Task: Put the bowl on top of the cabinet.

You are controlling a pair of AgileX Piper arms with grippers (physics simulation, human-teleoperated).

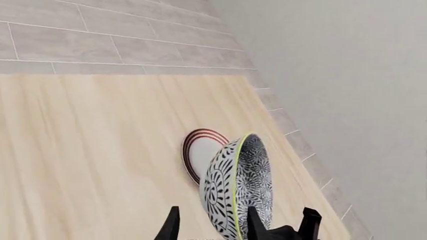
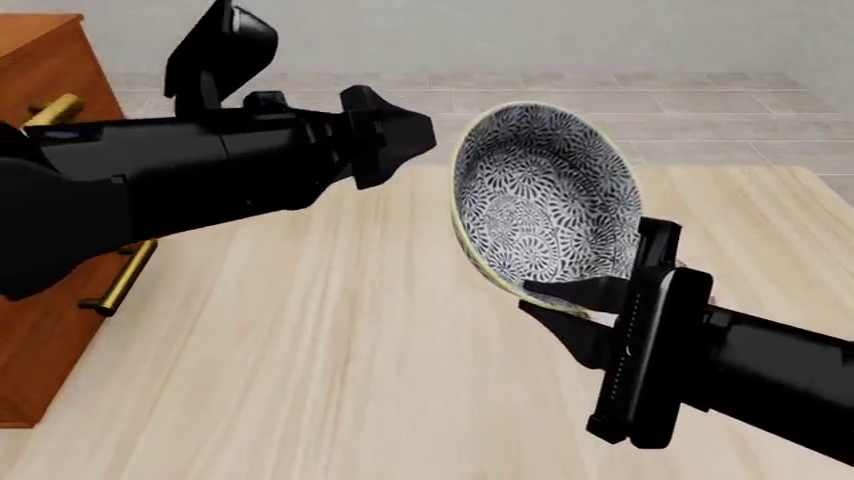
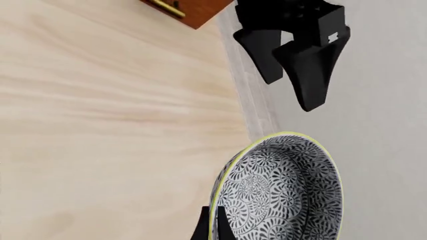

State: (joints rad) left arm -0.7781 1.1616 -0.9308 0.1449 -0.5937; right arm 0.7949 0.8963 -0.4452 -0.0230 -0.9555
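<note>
The bowl (image 2: 541, 200), white with black swirls and a yellow rim, hangs tilted on edge above the table, its inside facing the camera. My right gripper (image 2: 534, 298) is shut on the bowl's lower rim; the right wrist view shows the right gripper (image 3: 212, 220) pinching the bowl (image 3: 280, 195). My left gripper (image 2: 407, 150) is open just left of the bowl and clear of it. In its own view the left gripper (image 1: 213, 210) faces the bowl (image 1: 237, 190) edge-on. The reddish-brown cabinet (image 2: 40, 60) stands at the far left.
A flat white plate with red rings (image 1: 200, 150) lies on the light wooden table (image 2: 334, 350) behind the bowl. Brass handles (image 2: 120, 280) stick out of the cabinet's front. The open left gripper (image 3: 290, 92) and a cabinet corner (image 3: 193, 10) show in the right wrist view.
</note>
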